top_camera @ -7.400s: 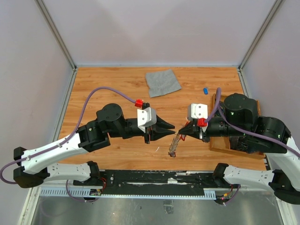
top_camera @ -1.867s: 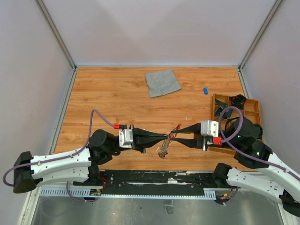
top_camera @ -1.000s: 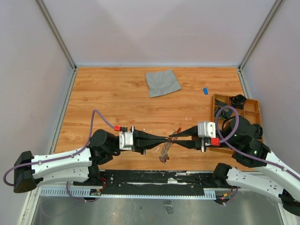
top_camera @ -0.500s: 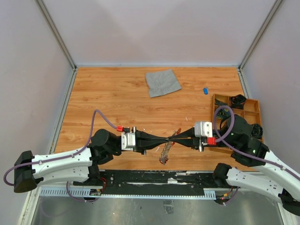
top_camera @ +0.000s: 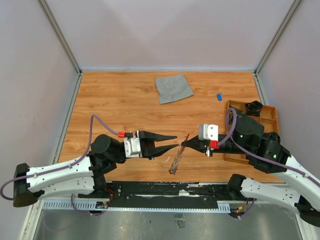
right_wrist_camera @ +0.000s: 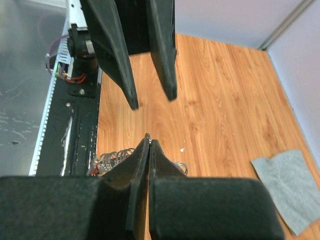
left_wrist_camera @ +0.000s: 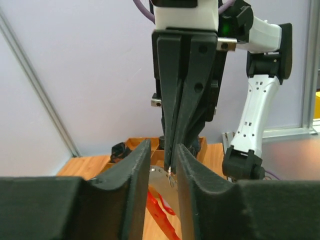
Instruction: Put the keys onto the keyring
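Robot test cell in a lab, plain lilac panel walls (top_camera: 165,35) on aluminium posts (top_camera: 60,35) boxing in the wood-grain tabletop (top_camera: 120,100) beyond my left claw (top_camera: 177,141), black mounting rail (top_camera: 165,189) with loose wiring behind it

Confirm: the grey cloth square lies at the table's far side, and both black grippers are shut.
Only the right gripper is shut. The left gripper is open, fingers apart, as the top external view shows. The grey cloth square is at the far side.
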You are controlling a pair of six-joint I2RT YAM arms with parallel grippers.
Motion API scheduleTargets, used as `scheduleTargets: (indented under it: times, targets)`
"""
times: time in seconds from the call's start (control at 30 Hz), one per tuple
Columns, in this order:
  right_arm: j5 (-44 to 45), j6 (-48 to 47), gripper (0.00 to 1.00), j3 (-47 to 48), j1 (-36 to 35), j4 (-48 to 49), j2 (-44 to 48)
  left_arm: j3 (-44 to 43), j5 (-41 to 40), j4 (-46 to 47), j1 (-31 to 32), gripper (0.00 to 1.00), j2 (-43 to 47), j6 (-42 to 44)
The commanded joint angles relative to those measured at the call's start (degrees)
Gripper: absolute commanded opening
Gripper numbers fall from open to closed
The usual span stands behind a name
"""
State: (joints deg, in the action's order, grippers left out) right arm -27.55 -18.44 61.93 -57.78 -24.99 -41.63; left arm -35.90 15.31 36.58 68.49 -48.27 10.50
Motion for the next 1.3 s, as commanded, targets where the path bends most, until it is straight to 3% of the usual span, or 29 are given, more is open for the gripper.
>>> scheduleTargets:
  times: [0.0,0.33,0.8,1.27]
  targets:
    - [5.51,-3.93,0.0,4.35,0.3,-6.61,-0.5,-3.12,-3.72,-5.82,0.24,0.35,1.45,3.83]
    - [8.12,-7.18,0.0,7.28,0.3,-11.35,-1.72,-7.36,-2.14,-14.69,0.24,0.35,-1.66,5.7]
    - [5.28,-7.05,0.0,6.72,0.3,-8.69,-1.18,-9.71,-1.02,-16.82,0.24,0.36,-5.3,3.29]
    - [3.2,-6.88,0.0,5.88,0.3,-6.28,-1.0,-9.76,-2.05,-18.7,0.24,0.32,-5.69,4.05]
